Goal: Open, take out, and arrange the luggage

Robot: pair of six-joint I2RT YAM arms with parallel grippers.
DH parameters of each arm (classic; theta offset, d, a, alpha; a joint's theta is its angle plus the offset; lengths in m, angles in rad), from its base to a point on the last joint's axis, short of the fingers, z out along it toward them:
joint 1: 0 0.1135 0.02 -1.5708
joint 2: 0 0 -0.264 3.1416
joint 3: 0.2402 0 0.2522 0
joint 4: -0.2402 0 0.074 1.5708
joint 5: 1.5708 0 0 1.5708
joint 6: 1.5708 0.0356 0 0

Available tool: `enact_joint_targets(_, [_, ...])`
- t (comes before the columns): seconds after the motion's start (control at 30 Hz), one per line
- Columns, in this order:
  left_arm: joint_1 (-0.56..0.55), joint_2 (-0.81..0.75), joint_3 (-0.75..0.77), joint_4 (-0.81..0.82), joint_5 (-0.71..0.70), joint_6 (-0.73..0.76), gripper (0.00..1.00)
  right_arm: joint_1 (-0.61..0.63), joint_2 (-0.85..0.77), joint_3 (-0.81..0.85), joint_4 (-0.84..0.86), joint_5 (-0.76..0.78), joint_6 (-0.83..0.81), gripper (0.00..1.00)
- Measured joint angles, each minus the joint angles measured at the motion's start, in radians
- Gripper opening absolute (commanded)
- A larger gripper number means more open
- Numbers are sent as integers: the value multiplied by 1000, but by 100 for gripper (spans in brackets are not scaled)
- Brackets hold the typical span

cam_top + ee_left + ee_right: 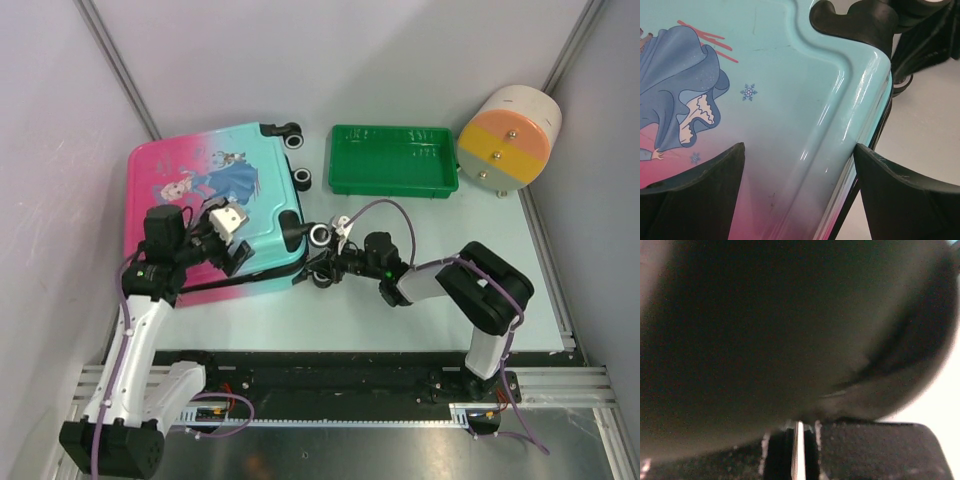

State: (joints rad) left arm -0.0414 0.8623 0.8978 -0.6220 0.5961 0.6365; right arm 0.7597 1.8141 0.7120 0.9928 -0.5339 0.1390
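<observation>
The left arm (140,330) rises forward, left gripper (799,155) spread wide; the right arm (485,290) stretches low leftward, right gripper (799,450) pinched shut.

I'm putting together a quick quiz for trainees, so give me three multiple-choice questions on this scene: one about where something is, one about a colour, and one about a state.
1. Relative to the suitcase, the tray lies: A on top of it; B to its right; C to its left.
2. The tray is: A red; B blue; C green.
3. The suitcase is: A closed, lying flat; B open, lining showing; C standing upright on its wheels.

Answers: 1 B, the top view shows it just past the suitcase's wheeled end, on the right. 2 C, its plastic is plainly green. 3 A, only the printed shell shows, face up, with no lining visible.
</observation>
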Motion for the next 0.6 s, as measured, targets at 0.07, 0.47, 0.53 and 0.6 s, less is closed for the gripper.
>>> enact_joint_targets(0.07, [-39, 24, 0, 46, -55, -41, 77, 28, -18, -5, -25, 84, 23, 0])
enact_joint_targets(0.47, [-127, 142, 59, 145, -137, -238, 97, 190, -50, 60, -155, 401, 25, 0])
enact_joint_targets(0.53, [-123, 142, 82, 137, -137, -282, 100, 196, -39, 86, -175, 406, 21, 0])
enact_joint_targets(0.6, [-106, 141, 104, 110, -140, -319, 100, 198, -27, 106, -190, 404, 17, 0])
